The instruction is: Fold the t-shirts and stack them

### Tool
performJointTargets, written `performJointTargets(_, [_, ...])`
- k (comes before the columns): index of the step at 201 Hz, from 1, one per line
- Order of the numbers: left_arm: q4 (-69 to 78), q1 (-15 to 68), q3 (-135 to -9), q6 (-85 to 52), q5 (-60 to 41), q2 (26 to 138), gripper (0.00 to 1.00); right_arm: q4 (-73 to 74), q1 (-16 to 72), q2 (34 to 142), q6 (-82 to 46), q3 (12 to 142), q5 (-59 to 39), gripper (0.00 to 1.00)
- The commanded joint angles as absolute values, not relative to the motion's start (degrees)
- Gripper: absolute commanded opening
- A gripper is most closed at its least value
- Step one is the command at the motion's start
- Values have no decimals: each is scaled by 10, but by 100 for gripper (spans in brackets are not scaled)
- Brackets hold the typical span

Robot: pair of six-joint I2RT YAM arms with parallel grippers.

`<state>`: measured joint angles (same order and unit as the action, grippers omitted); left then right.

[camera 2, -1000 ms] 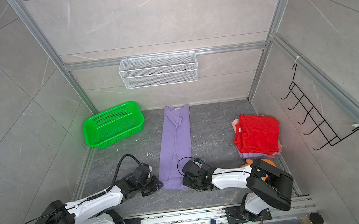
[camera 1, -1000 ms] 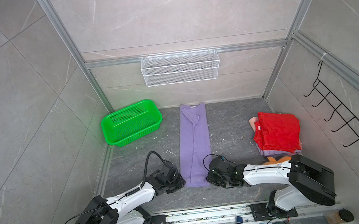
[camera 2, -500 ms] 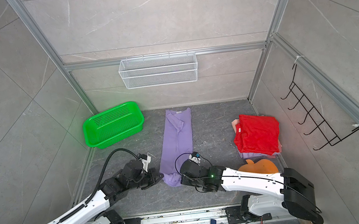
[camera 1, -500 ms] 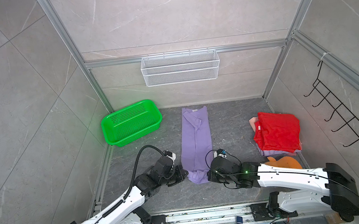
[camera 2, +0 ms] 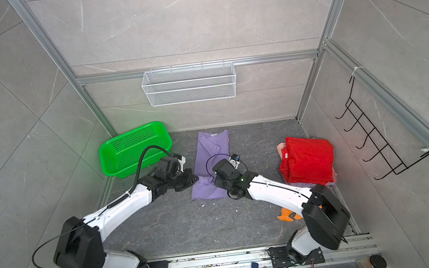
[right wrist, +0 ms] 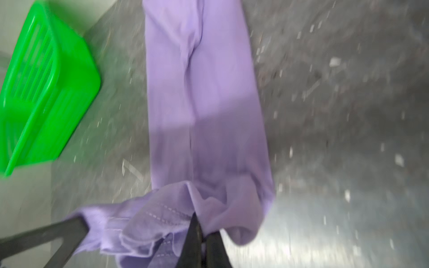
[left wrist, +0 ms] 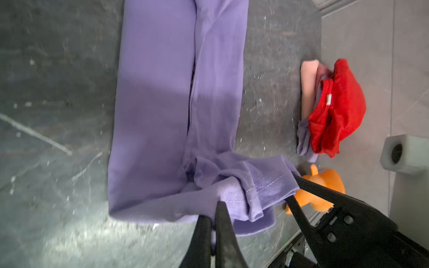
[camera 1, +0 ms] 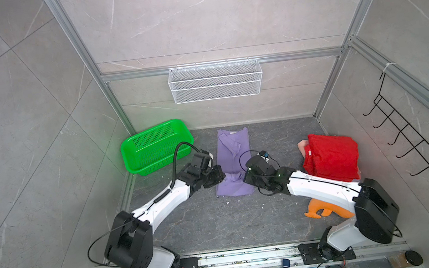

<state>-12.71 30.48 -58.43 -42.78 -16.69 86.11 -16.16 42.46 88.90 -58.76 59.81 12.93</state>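
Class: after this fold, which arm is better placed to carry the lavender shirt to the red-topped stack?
Probably the right. The right gripper pinches the near hem of the lavender shirt, and the red-topped stack lies on its side. The left gripper grips the hem too but would reach across.

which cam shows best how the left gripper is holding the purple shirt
The left wrist view: up close, the left gripper is shut on the purple shirt's bunched hem. The right wrist view shows it only at the frame's edge, blurred. In both top views it is small, tips barely visible.
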Motion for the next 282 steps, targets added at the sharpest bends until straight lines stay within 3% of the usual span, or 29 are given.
performJointTargets(1, [-86, 274, -636, -390, -227, 913, 0, -136, 395, 940, -558, 645, 94, 0])
performJointTargets(71, [-101, 234, -769, -368, -259, 1082, 0, -95, 318, 1078, -559, 732, 24, 0])
performJointTargets(90, [-108, 218, -799, -360, -251, 1106, 3, -58, 302, 1106, -527, 763, -2, 20])
performJointTargets(103, [-106, 205, -815, -359, -250, 1115, 22, -39, 292, 1114, -513, 775, -4, 37])
performJointTargets(110, [-106, 199, -822, -357, -251, 1119, 25, -29, 287, 1113, -508, 776, -4, 45])
performJointTargets(129, [-110, 186, -834, -349, -252, 1119, 43, -29, 272, 1102, -498, 776, -4, 54])
performJointTargets(197, [-156, 175, -767, -309, -233, 1024, 50, -108, 270, 976, -489, 667, -4, 57])
performJointTargets(242, [-154, 185, -623, -341, -242, 920, 51, -65, 291, 886, -553, 518, -64, 57])
performJointTargets(282, [-132, 208, -516, -388, -242, 863, 50, 8, 320, 875, -614, 427, -65, 57])
